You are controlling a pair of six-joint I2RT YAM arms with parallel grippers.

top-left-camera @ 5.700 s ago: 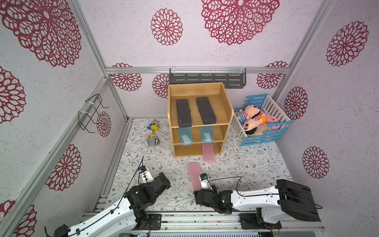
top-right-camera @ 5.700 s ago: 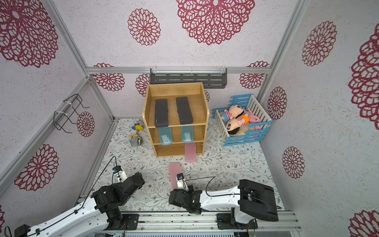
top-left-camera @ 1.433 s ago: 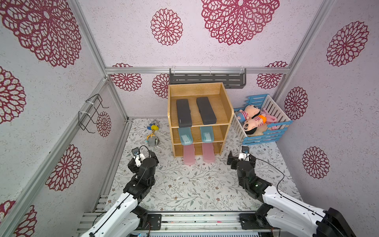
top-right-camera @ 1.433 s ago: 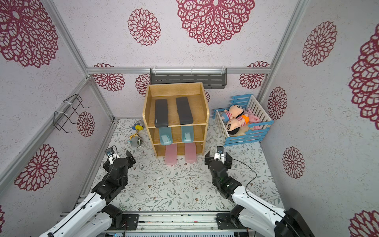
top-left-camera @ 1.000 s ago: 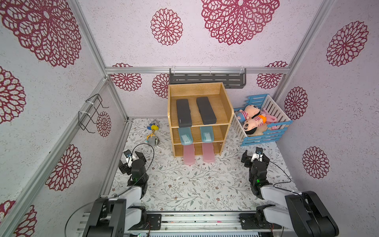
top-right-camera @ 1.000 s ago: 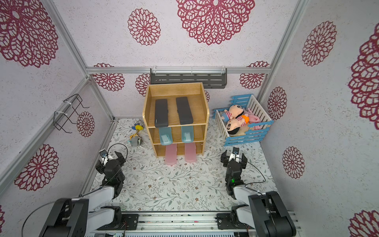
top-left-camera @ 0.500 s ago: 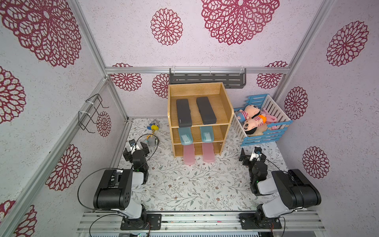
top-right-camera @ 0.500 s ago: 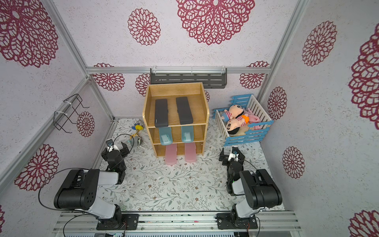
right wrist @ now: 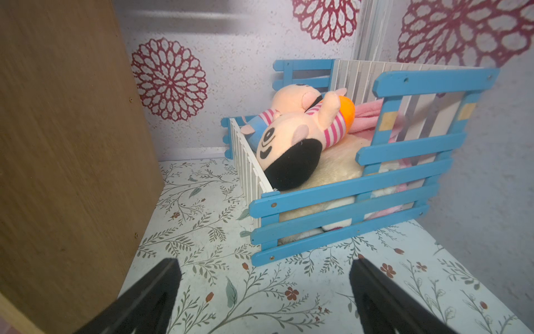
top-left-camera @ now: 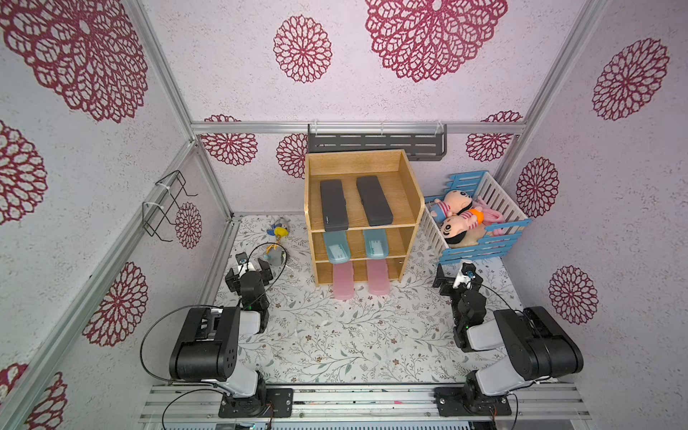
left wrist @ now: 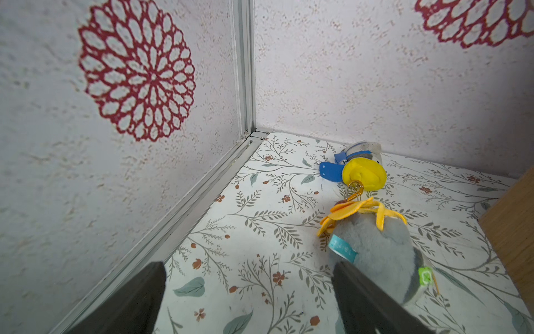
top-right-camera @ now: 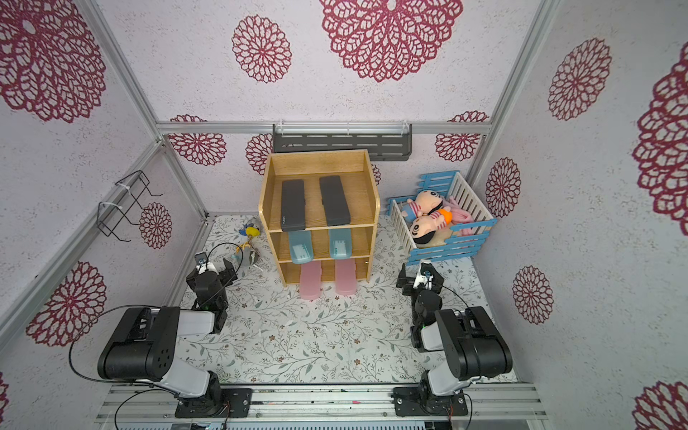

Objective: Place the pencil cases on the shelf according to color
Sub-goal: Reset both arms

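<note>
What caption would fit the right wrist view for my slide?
Open right gripper faces the blue-and-white crib holding plush dolls, with the wooden shelf close alongside.

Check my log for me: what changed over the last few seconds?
The pink case left the table for the shelf's bottom level, beside the other pink case. The left gripper and right gripper pulled back to the sides, open and empty. The black cases and teal cases stayed put.

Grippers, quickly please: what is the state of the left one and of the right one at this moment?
Left gripper: open, holding nothing.
Right gripper: open, holding nothing.
</note>
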